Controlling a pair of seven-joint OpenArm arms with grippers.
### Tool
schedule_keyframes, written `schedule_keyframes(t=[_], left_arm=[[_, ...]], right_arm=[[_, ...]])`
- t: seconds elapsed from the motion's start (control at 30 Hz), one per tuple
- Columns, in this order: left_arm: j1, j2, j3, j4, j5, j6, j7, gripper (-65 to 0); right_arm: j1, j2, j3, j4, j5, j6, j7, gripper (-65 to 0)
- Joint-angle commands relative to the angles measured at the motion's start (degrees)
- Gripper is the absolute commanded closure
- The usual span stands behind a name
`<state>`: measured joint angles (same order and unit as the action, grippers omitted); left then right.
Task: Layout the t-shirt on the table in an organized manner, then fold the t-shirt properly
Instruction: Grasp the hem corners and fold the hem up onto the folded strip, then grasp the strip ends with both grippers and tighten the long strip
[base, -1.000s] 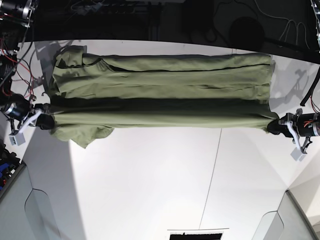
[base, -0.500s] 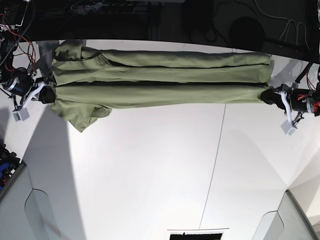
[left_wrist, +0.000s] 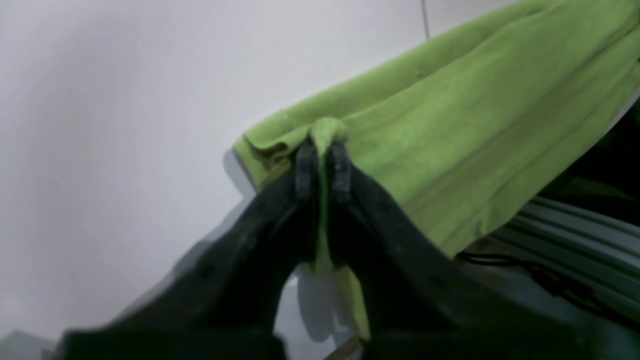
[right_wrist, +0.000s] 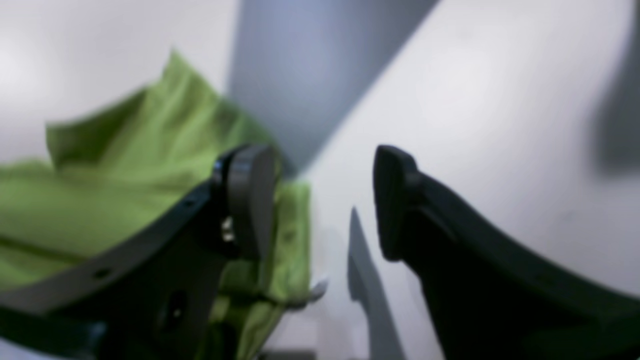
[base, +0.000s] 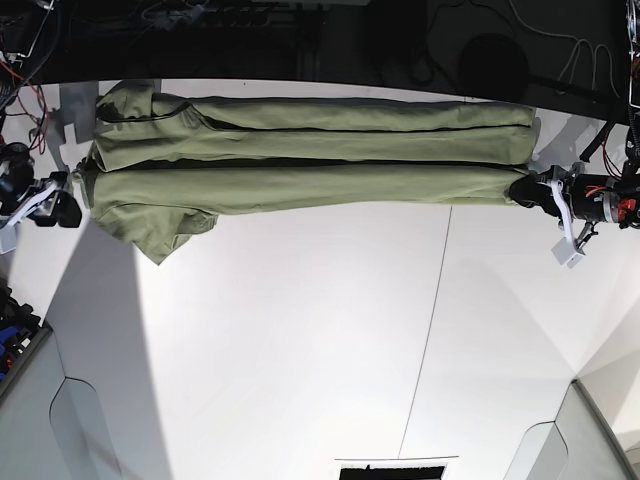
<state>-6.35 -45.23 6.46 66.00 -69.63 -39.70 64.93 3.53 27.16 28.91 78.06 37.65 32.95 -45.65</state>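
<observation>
In the left wrist view you see your left gripper (left_wrist: 322, 167) pinched tight on a corner of the t-shirt (left_wrist: 450, 135), a small ridge of green cloth bunched up between the two dark fingertips (left_wrist: 304, 167) and a strip of it hanging down behind them; the rest of the shirt lies flat on the white table (left_wrist: 125, 125), folded over itself in long layers, so this end is not yet let go. In the right wrist view, which is blurred, your right gripper (right_wrist: 320, 200) stands with its fingers (right_wrist: 250, 195) wide apart and nothing held between them, bare table (right_wrist: 475, 100) and an edge of the cloth showing in the gap; the t-shirt (right_wrist: 125, 170) lies just beside the one finger, resting on the surface and not held, so this end looks released. In the base view the t-shirt (base: 310, 150) is stretched as a long narrow band along the far edge of the table (base: 300, 350), folded lengthwise into stacked strips, with one sleeve (base: 160, 235) poking out toward you at the right arm's end; the left gripper (base: 528, 189) sits at the opposite end on the hem corner, and the right gripper (base: 62, 205) is just off the cloth. You can judge the layout and lengthwise folds largely done; what appears left is releasing the left corner, tucking that sleeve, and folding the band across its length
</observation>
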Motion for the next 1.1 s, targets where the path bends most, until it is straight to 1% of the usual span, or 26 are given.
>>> schedule_keyframes(t=[0.0,0.07,0.13,0.2,0.27,0.33,0.43,0.47,0.6,0.7,0.77,0.8,0.83,0.9,0.93,1.0,1.07], left_arm=[[-0.9,-1.4,-0.5,0.8,-0.9,-0.3,-0.5,-4.9],[-0.9,-1.4,-0.5,0.8,-0.9,-0.3,-0.5,-4.9],[-0.9,-1.4,-0.5,0.8,-0.9,-0.3,-0.7,-4.9],[-0.9,-1.4,-0.5,0.8,-0.9,-0.3,-0.9,-4.9],[-0.9,-1.4,-0.5,0.8,-0.9,-0.3,-0.9,-5.3],[-0.9,-1.4,-0.5,0.8,-0.9,-0.3,-0.8,-11.1],[-0.9,-1.4,-0.5,0.8,-0.9,-0.3,-0.9,-21.9],[-0.9,-1.4,-0.5,0.8,-0.9,-0.3,-0.9,-23.7],[-0.9,-1.3,-0.5,0.8,-0.8,-0.3,-0.9,-24.2],[-0.9,-1.3,-0.5,0.8,0.0,-0.3,-1.8,-24.1],[-0.9,-1.3,-0.5,0.8,1.6,-0.3,-2.6,-24.1],[-0.9,-1.3,-0.5,0.8,1.8,-0.3,-2.6,-24.1],[-0.9,-1.3,-0.5,0.8,1.8,-0.3,-2.6,-24.1],[-0.9,-1.3,-0.5,0.8,1.8,-0.3,-2.6,-24.1],[-0.9,-1.3,-0.5,0.8,1.7,-0.3,-2.6,-24.1],[-1.0,-1.3,-0.5,0.8,1.7,-0.3,-2.6,-24.1],[-0.9,-1.2,-0.5,0.8,1.7,-0.3,-2.6,-24.2]], right_arm=[[1.4,1.3,0.7,1.1,1.0,-0.2,1.4,-31.7],[2.5,1.2,0.2,1.1,1.2,-0.1,1.7,-31.7],[3.9,1.2,-1.8,1.0,0.8,-0.1,2.3,-31.7],[5.9,1.1,-5.1,0.7,-1.2,-0.2,2.8,-31.7],[8.3,0.6,-8.4,0.0,-4.4,-0.2,4.2,-31.7],[10.8,-0.3,-11.5,-1.9,-7.4,-0.2,5.3,-31.7],[14.0,-1.9,-15.6,-7.2,-9.4,-0.2,6.4,-31.7],[14.7,-2.3,-17.0,-9.1,-10.3,-0.2,6.9,-31.7],[15.0,-3.3,-21.5,-12.7,-10.7,-0.2,7.9,-31.7],[14.7,-3.5,-23.6,-12.6,-9.1,-0.1,7.2,-31.6],[14.7,-3.5,-24.4,-12.5,-8.1,-0.1,6.1,-30.5],[14.7,-3.6,-24.5,-12.4,-7.6,-0.1,5.7,-27.1],[14.7,-3.5,-24.5,-12.4,-7.1,-0.1,5.1,-21.5],[14.7,-3.5,-24.5,-12.3,-5.8,-0.1,4.4,-6.3],[14.7,-3.5,-24.5,-12.3,-4.9,-0.1,4.4,0.0],[14.9,-3.5,-24.5,-12.2,-2.9,-0.1,4.3,0.0],[15.1,-3.5,-24.3,-12.0,-1.1,-0.1,2.9,0.0]])
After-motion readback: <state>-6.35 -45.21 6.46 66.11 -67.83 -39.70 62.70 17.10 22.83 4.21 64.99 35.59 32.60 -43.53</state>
